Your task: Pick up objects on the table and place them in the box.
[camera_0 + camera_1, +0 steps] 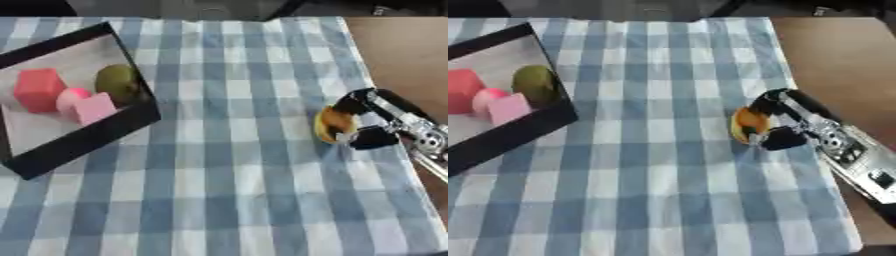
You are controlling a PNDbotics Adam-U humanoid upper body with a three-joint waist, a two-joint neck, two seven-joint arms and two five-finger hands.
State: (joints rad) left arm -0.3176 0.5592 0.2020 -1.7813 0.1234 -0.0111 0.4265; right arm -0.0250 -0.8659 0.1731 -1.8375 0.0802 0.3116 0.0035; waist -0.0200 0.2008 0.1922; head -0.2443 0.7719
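A round browned bread bun lies on the checked cloth at the right. My right hand (pixel 372 120) comes in from the right edge, its fingers and thumb curled round the bun on both sides. The black-rimmed box (pixel 87 142) lies at the left. Inside it are a red block (pixel 38 89), a pink ball (pixel 72 96), a pink cube (pixel 94 108) and a green fruit (pixel 117 82). My left hand shows in neither view.
A blue-and-white checked cloth (pixel 236 190) covers the table. Bare brown tabletop (pixel 407 55) shows along the right side. A dark background runs along the far edge.
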